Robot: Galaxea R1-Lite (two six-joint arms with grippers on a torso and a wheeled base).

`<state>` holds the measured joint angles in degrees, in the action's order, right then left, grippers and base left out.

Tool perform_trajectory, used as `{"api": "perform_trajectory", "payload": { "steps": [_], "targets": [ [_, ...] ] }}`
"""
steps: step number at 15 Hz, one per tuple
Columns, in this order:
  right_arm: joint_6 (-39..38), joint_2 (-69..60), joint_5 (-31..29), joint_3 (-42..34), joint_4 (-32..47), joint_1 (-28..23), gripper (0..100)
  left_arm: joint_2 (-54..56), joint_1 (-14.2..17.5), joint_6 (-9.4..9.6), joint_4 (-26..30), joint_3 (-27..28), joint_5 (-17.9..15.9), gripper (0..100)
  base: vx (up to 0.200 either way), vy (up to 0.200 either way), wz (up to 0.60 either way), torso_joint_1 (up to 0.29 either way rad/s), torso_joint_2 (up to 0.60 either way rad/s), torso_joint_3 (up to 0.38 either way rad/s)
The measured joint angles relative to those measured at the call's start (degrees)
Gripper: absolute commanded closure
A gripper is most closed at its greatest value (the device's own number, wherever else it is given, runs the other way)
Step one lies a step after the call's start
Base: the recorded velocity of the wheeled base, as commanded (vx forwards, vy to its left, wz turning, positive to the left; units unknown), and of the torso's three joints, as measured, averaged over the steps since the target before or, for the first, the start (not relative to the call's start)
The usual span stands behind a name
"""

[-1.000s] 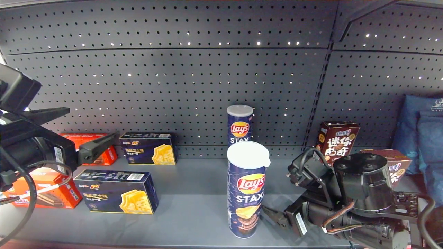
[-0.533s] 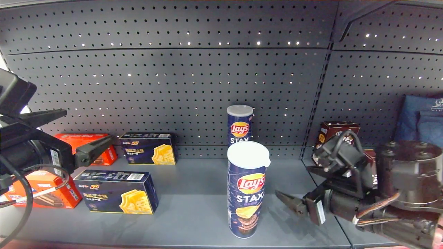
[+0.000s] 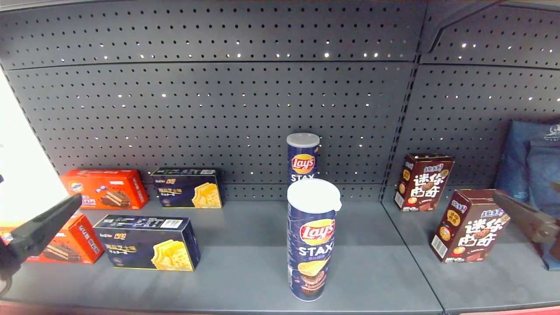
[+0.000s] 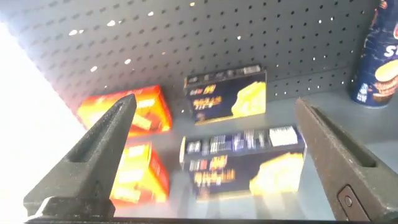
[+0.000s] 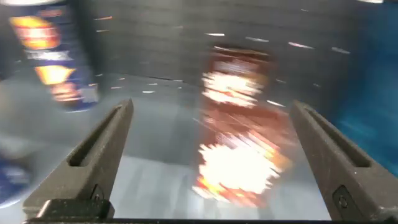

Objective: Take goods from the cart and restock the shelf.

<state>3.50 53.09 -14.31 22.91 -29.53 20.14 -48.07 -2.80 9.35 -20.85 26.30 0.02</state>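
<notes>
Chips can (image 3: 313, 240) stands upright near the shelf (image 3: 245, 284) front edge, middle. Likely light, stiff, slick tube, tippy, so grip mid-body. Left gripper (image 4: 214, 102) and right gripper (image 5: 211, 106) both gape wide, empty.

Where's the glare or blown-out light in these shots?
Head view: white blown-out patch at the left edge beside the orange boxes, light pinpricks through the pegboard holes. Left wrist view: white wash next to the orange boxes. Right wrist view: bright glare on the brown box.

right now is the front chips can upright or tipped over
Upright: the front can stands on its base on the shelf, white lid on top.
</notes>
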Motion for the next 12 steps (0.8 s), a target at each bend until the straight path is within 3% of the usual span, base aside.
{"api": "perform_trajectory", "payload": {
  "steps": [4, 9, 10, 12],
  "targets": [
    [0.40, -18.70, -5.94, -9.46, 10.13, -4.49, 0, 14.40, 0.30, -0.35, 2.11, -11.52, -0.23, 0, 0.000, 0.000, 0.00, 0.000, 0.00, 0.000],
    [0.51, -38.92, -6.81, -15.08, 26.14, -12.09, 0, 31.67, 0.30, -0.57, 17.02, -17.20, -0.45, 0, 0.000, 0.000, 0.00, 0.000, 0.00, 0.000],
    [0.44, -41.79, -6.79, -16.16, 27.08, -12.62, 0, 35.23, 0.33, -0.77, 20.11, -17.73, -0.46, 0, 0.000, 0.000, 0.00, 0.000, 0.00, 0.000],
    [0.02, -45.19, -6.86, -18.33, 24.64, -13.17, 0, 40.55, 0.44, -2.90, 21.22, -19.85, -0.49, 0, 0.000, 0.000, 0.00, 0.000, 0.00, 0.000]
  ]
}}
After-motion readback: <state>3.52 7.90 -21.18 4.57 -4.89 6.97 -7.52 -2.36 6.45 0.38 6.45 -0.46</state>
